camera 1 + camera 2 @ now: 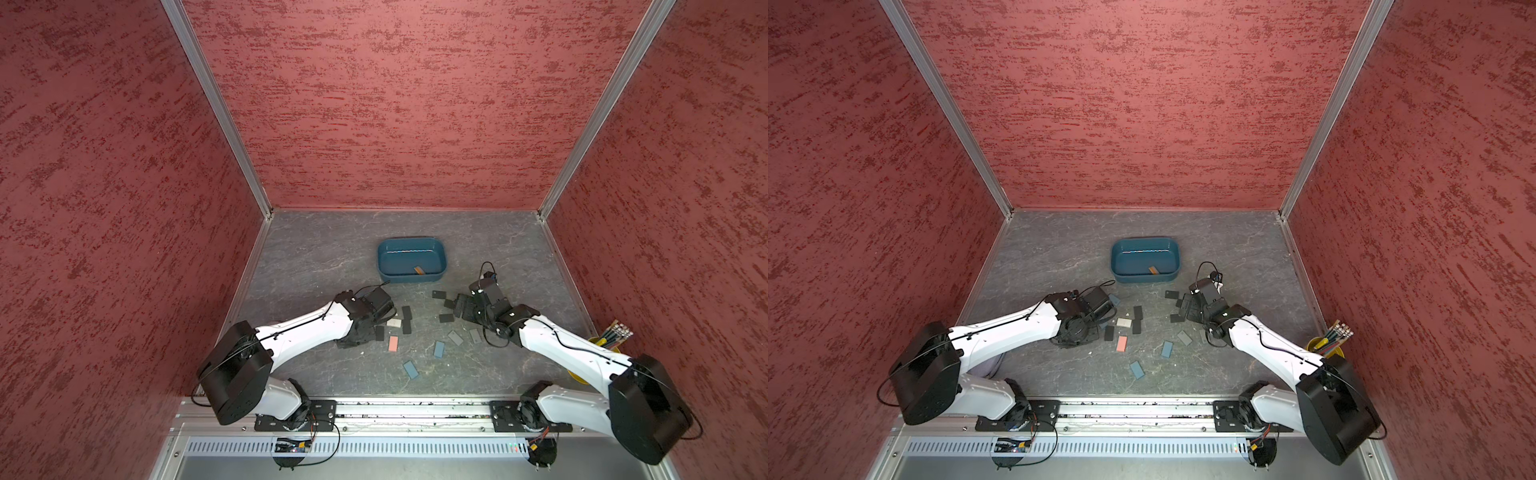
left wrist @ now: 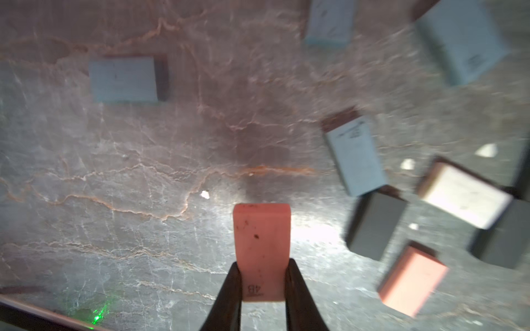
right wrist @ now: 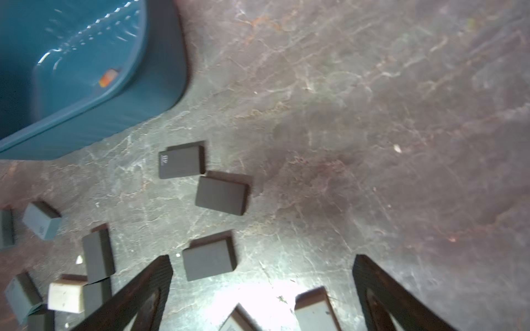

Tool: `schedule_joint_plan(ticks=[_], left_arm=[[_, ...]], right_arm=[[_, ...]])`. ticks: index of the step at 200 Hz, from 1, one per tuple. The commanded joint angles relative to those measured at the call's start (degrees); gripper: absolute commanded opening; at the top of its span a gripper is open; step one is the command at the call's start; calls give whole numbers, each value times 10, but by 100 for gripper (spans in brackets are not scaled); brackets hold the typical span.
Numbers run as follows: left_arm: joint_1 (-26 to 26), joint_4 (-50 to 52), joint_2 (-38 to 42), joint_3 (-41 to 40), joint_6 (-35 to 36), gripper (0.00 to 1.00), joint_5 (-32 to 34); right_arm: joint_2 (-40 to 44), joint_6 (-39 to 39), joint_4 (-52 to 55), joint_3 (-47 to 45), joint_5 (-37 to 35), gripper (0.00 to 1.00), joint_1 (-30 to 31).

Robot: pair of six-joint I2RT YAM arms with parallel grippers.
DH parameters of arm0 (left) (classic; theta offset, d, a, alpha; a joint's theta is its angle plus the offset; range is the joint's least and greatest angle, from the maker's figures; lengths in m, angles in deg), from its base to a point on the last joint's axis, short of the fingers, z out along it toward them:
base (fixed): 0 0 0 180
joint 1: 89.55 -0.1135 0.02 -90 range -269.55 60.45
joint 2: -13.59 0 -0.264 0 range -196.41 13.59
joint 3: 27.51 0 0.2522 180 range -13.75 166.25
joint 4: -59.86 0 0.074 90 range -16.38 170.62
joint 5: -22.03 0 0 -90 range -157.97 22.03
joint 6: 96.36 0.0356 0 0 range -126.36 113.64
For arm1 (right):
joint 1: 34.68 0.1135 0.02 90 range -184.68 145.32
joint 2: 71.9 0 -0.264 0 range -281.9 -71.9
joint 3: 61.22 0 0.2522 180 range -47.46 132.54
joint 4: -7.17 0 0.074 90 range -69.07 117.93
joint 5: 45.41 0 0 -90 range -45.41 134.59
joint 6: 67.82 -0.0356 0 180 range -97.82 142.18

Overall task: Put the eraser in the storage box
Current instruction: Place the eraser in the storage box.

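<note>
Storage box point(image 1: 399, 277) holding one orange eraser point(image 1: 419, 270), pencils point(image 1: 618, 333) in yellow cup point(image 1: 597, 341)

Glossy plastic storage box point(image 1: 407, 279) vs matt eraser point(image 2: 261, 243).

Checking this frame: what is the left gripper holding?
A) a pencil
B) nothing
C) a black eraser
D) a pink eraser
D: in the left wrist view the left gripper has its jaws shut on the sides of a pink eraser stamped 4B.
</note>
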Motion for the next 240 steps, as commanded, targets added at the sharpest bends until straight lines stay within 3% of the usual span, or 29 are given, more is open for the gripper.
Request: schedule_joint_plan(ticks=[1, 58, 147, 183, 240], left_arm=[[3, 21, 6, 45, 31, 20, 21], [1, 30, -53, 165, 86, 20, 11], [-36, 41, -223, 385, 172, 20, -33], [-63, 34, -283, 441, 200, 20, -52], [-91, 18, -347, 487, 226, 22, -91]], right_arm=[[22, -30, 25, -16, -26, 99, 5], [79, -63, 23, -68, -19, 99, 22], [74, -85, 27, -95, -18, 92, 57], [70, -87, 27, -100, -15, 86, 64], [69, -94, 33, -107, -20, 83, 75]])
